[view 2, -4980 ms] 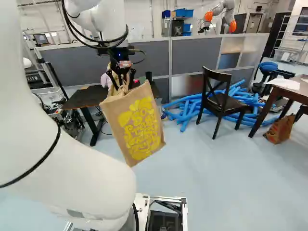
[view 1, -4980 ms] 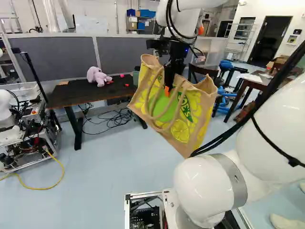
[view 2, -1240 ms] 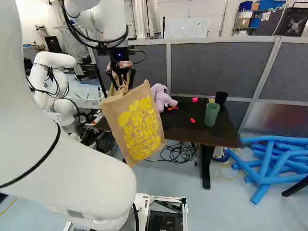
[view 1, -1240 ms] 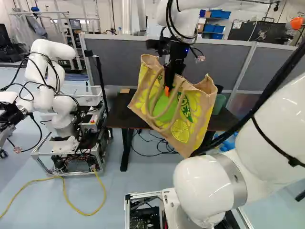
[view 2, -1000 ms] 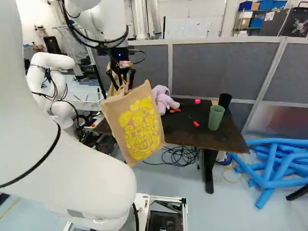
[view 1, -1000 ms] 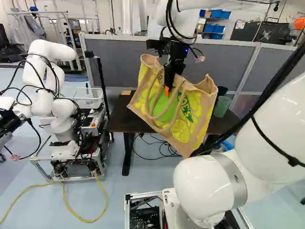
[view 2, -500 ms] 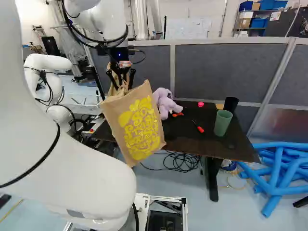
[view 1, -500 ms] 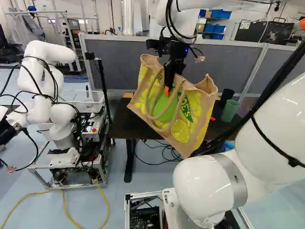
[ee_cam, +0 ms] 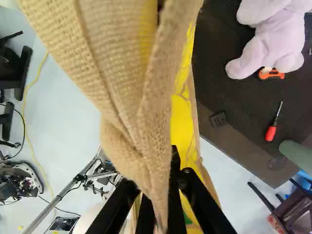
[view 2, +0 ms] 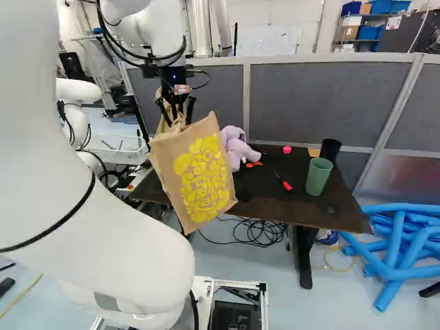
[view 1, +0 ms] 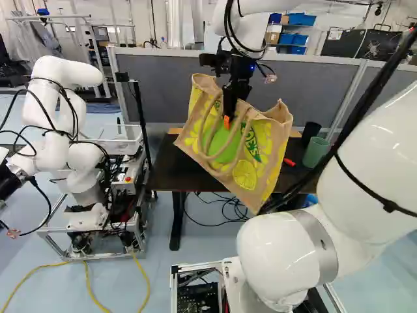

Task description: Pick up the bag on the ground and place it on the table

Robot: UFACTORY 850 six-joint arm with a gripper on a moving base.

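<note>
Reaching toward the dark table (view 2: 268, 197) from its near side, the white arm (view 2: 103, 227) ends in a black gripper (view 1: 227, 121) whose two fingers pinch the cloth at the top of a tan bag (view 2: 203, 172) printed in yellow and green. The bag hangs tilted in the air by the table's near edge; whether any of it is over the tabletop, one cannot tell. On the table are a purple plush toy (view 2: 237, 148), a red-handled screwdriver (view 2: 283, 182), a green cup (view 2: 318, 177) and, just beside that, a black cup (view 2: 330, 148). Left of the table stands another robot (view 1: 58, 124); right of it lie blue tubes (view 2: 395, 240). Behind the table runs a gray partition (view 2: 323, 96).
</note>
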